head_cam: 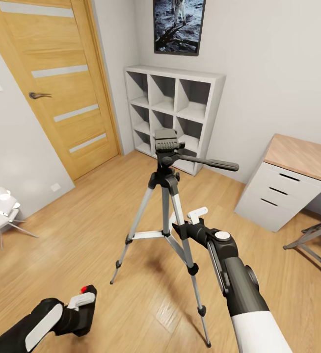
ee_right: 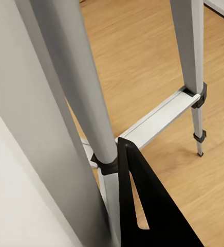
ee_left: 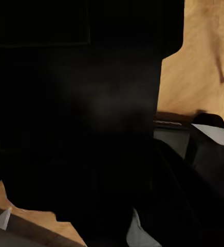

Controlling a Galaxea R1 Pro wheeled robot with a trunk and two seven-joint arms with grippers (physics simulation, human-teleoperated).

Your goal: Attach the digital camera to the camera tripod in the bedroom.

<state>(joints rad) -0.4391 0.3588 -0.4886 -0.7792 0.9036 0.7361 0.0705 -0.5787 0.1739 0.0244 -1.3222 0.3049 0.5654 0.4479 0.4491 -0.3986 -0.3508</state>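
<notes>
The digital camera [head_cam: 85, 293], a matte black block with a red dot, was held clamped in the left gripper [head_cam: 80, 300] low at near left, presumably for mounting. The camera tripod [head_cam: 166, 206] stood centrally on splayed silver legs; the right gripper [head_cam: 196, 215] had its fingers around one leg, perhaps for steadying.

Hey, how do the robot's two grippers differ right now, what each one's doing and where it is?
The left gripper sits low near the floor, away from the tripod; the right gripper is raised against the tripod's legs. The left gripper is shut on the black camera, red dot up; the right gripper holds a tripod leg between its black fingers. Both belong to black-and-white arms, and both are well below the tripod's head.
</notes>
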